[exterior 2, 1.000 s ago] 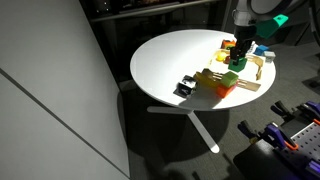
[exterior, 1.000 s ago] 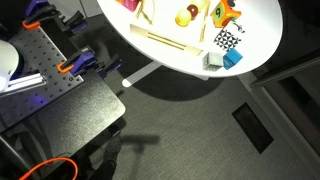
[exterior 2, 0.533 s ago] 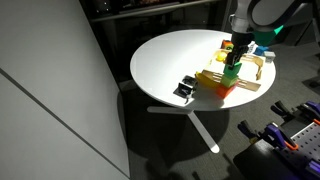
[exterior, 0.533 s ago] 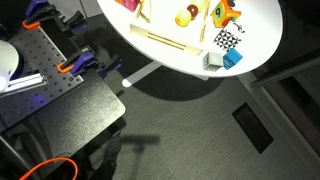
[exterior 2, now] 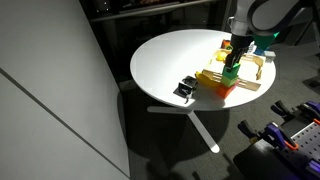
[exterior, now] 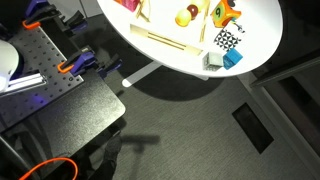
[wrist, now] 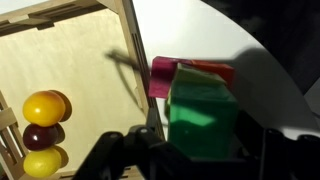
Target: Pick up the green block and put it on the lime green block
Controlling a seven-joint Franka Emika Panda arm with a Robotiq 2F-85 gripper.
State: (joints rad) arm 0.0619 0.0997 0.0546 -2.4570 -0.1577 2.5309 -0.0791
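Wrist view: the gripper looks clamped on the green block, jaws against its flat sides. Likely light, rigid and smooth, so this mid-height side grip suits it

Gripper blurred, cut off at bottom edge.

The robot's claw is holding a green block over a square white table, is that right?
Not quite: the table is round, not square, as both exterior views show. The rest stands: it is white, and the claw holds the green block above it.
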